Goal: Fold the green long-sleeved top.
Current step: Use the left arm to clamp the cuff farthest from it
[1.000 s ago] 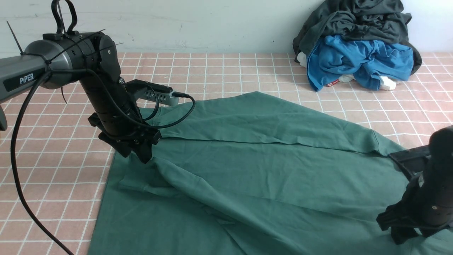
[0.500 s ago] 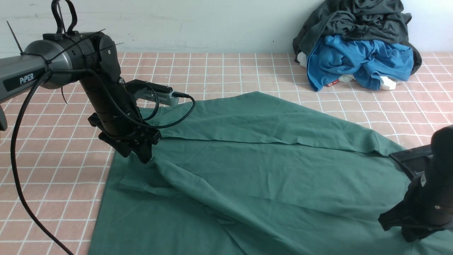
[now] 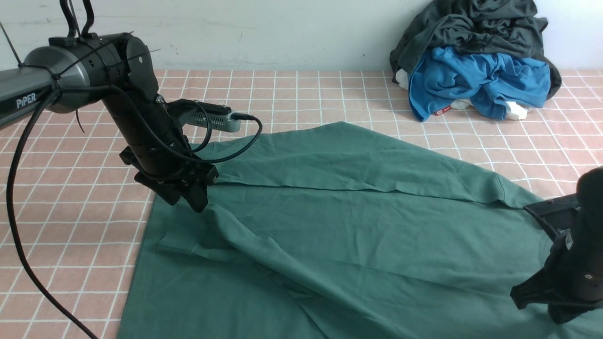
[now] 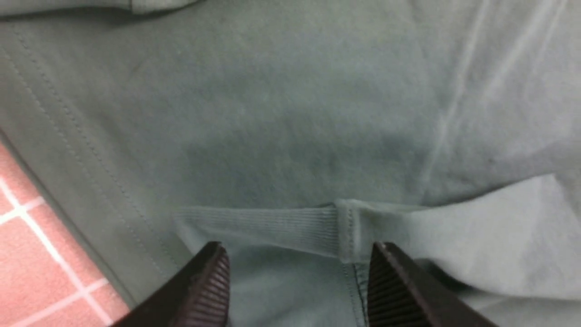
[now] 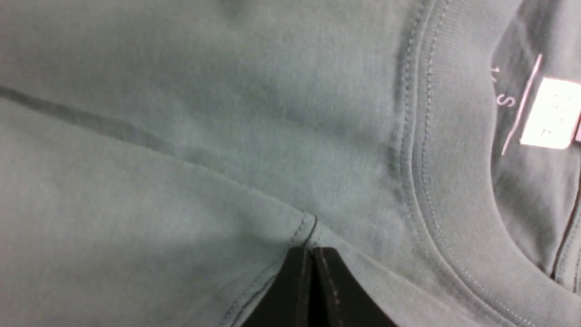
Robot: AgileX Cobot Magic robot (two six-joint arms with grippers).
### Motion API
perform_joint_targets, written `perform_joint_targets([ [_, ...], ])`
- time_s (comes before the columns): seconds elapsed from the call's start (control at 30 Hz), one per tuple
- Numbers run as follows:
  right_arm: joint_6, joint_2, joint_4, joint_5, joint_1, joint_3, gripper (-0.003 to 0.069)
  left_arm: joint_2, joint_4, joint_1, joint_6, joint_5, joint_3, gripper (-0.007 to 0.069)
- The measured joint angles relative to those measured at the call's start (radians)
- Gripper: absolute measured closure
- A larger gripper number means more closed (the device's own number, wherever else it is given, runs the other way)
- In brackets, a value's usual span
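The green top (image 3: 353,226) lies flat across the bottom middle. Bottom right, the right gripper (image 3: 560,313) pinches its shoulder (image 5: 308,227). Middle left, the left gripper (image 3: 186,203) hangs open over a cuff (image 4: 272,225). Lifting one side alone might bunch it.

**Colours and patterns, table scene**

- green long-sleeved top (image 3: 353,226): plain dark green; neck label (image 5: 551,113) white, with a pale pink line beside it.
- table cover (image 3: 306,94): salmon-pink squares, white grid lines.
- far right: blue garment (image 3: 476,82), bright and plain; charcoal-grey garment (image 3: 471,28), plain.
- wall (image 3: 259,33): pale grey-white.
- left gripper (image 3: 186,200), right gripper (image 3: 558,310): black.
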Motion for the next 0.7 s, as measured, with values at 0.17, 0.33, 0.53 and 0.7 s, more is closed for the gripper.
perform_joint_targets([
  [0.17, 0.029, 0.0, -0.001, -0.031, -0.001, 0.0, 0.0568, 0.0, -0.012, 0.0, 0.001, 0.0, 0.0, 0.0235],
  [0.33, 0.044, 0.001, -0.001, -0.072, -0.001, 0.0, 0.0394, 0.0, -0.015, 0.0, 0.001, 0.0, 0.0, 0.0235],
  [0.53, 0.041, 0.042, 0.0, -0.079, -0.001, 0.0, 0.0267, 0.0, -0.016, 0.0, 0.005, 0.0, 0.0, 0.0235],
  [0.7, 0.034, 0.042, 0.007, -0.075, -0.001, 0.0, 0.0326, 0.0, -0.016, 0.0, 0.006, 0.0, 0.0, 0.0235],
])
